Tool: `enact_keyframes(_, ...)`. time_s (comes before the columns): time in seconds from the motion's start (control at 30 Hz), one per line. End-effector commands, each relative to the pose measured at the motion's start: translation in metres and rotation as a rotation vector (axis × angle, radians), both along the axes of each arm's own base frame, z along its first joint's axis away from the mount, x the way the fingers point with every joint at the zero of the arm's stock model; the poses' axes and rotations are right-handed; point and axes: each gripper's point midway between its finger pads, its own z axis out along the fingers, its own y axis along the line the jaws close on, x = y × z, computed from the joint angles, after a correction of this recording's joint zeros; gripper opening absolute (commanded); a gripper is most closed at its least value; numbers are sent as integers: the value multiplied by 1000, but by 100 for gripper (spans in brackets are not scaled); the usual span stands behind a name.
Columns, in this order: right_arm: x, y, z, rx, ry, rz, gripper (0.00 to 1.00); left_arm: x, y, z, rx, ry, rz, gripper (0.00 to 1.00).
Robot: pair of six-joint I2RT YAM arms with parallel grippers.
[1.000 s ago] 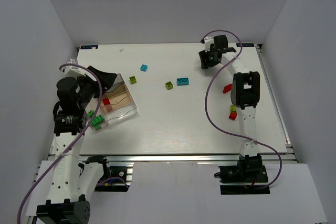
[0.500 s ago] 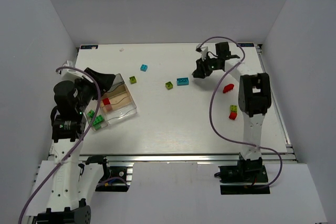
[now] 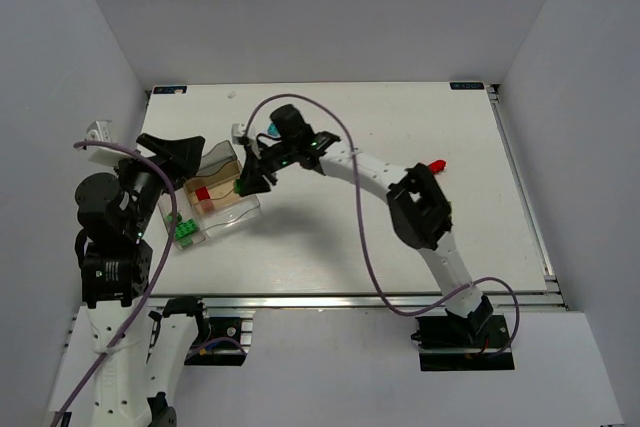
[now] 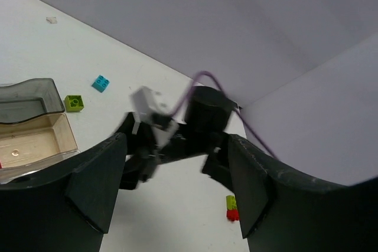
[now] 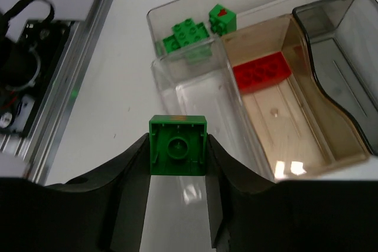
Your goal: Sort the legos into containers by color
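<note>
Right gripper (image 5: 177,159) clamps a dark green brick (image 5: 178,144), studs downward, hollow underside up, near the clear tray (image 5: 155,66).

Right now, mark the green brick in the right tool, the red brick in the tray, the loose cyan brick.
green brick (image 5: 178,145), right wrist view, underside centre
red brick (image 5: 261,71), right wrist view, studded top
cyan brick (image 4: 100,83), left wrist view, top face

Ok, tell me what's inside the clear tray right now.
Green bricks in the end compartment, one red brick in the amber one. The smoky section of the tray runs out of frame, so its far part is unseen.
</note>
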Motion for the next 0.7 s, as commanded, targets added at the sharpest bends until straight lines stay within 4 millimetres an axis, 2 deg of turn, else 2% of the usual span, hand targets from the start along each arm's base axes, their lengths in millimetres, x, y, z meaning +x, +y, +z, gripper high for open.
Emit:
enact_keyframes(0.0, 6, 48, 22, 35, 53, -91, 0, -15, 4, 13, 16, -20, 21, 79)
enact_keyframes(0.03, 4, 58, 24, 45, 51, -94, 0, -18, 4, 15, 18, -16, 24, 79)
enact_keyframes(0.07, -16, 75, 16, 39, 58, -66, 0, -20, 5, 16, 20, -17, 27, 79)
enact_keyframes(0.13, -19, 89, 17, 64, 24, -92, 0, -27, 5, 19, 24, -14, 32, 80)
enact_keyframes(0.17, -40, 100, 13, 62, 13, -69, 0, -28, 6, 19, 27, -9, 35, 80)
enact_keyframes(0.23, -42, 109, 8, 71, -20, -89, 1, -32, 5, 18, 31, 1, 33, 80)
enact_keyframes(0.3, -58, 120, 4, 68, -23, -90, 1, -35, 5, 17, 32, 8, 33, 80)
enact_keyframes(0.37, -61, 132, 7, 106, -52, -98, 2, -37, 4, 17, 32, 8, 28, 81)
enact_keyframes(0.43, -74, 143, 6, 120, -71, -90, 2, -38, 3, 15, 32, 19, 22, 81)
enact_keyframes(0.47, -69, 144, 8, 133, -81, -102, 3, -39, 2, 17, 30, 16, 17, 81)
enact_keyframes(0.6, -79, 154, 1, 152, -130, -118, 7, -42, -1, 14, 28, 28, -1, 81)
enact_keyframes(0.67, -74, 156, -4, 150, -154, -150, 9, -43, -2, 14, 28, 28, -7, 81)
